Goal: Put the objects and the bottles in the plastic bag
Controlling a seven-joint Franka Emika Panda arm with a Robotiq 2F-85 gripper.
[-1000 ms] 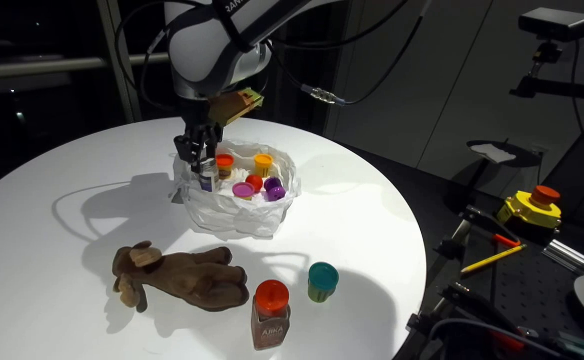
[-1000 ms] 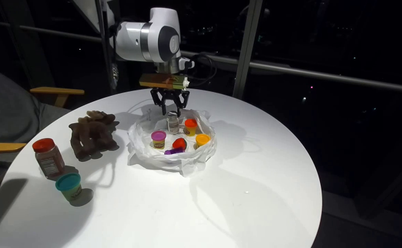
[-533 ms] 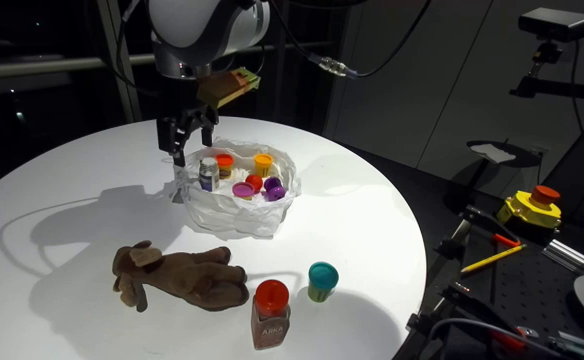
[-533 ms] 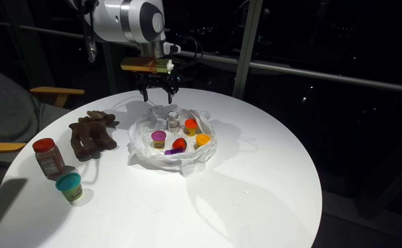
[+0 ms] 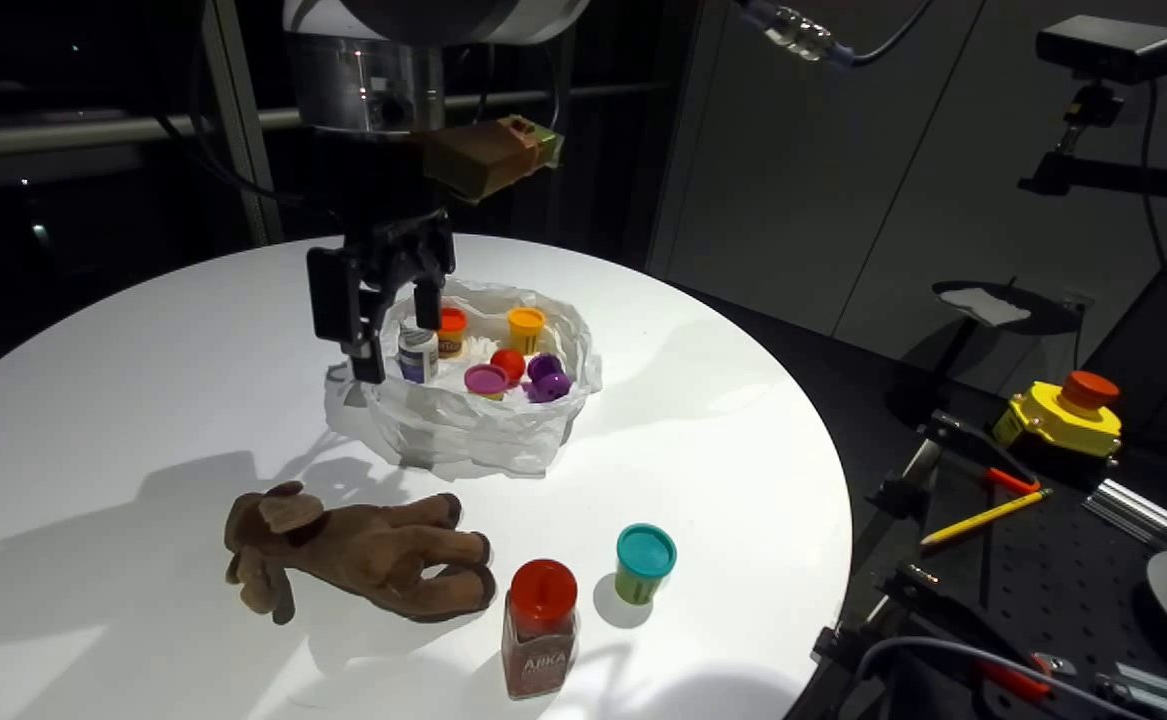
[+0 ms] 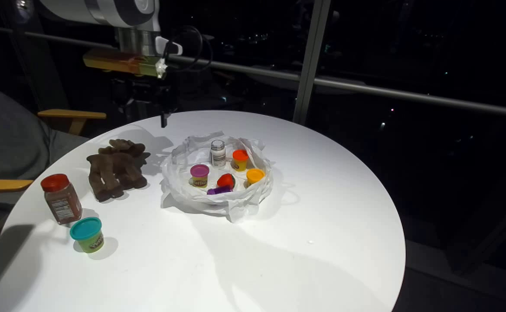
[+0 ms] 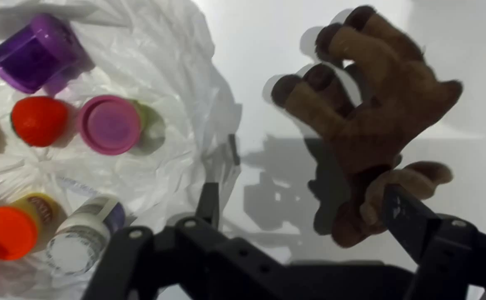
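My gripper (image 7: 302, 189) stands open above the table with nothing held, between the plastic bag and the plush toy; one finger overlaps the toy's head in the wrist view. The brown plush toy (image 5: 373, 555) lies on the table. Beside it stand an orange-brown bottle (image 5: 540, 650) with a red top and a teal-lidded cup (image 5: 645, 565). Inside the whitish plastic bag (image 6: 235, 210) are the pale bottle (image 6: 218, 157), upright, a purple-lidded cup (image 7: 109, 125), an orange-lidded cup (image 6: 240, 160), a yellow-lidded cup (image 6: 255, 176), a red round piece (image 7: 39, 121) and a purple piece (image 7: 38, 54).
All of this rests on a round white table (image 6: 322, 242). A chair (image 6: 14, 130) with wooden arms stands at its edge. A dark side stand (image 5: 1003, 570) carries a yellow emergency stop (image 5: 1063, 420) and a pencil (image 5: 986, 517).
A second ago the gripper's fingers were at the pale bottle inside the bag. They have opened, leaving it standing there, and the arm has risen and shifted towards the plush toy's side.
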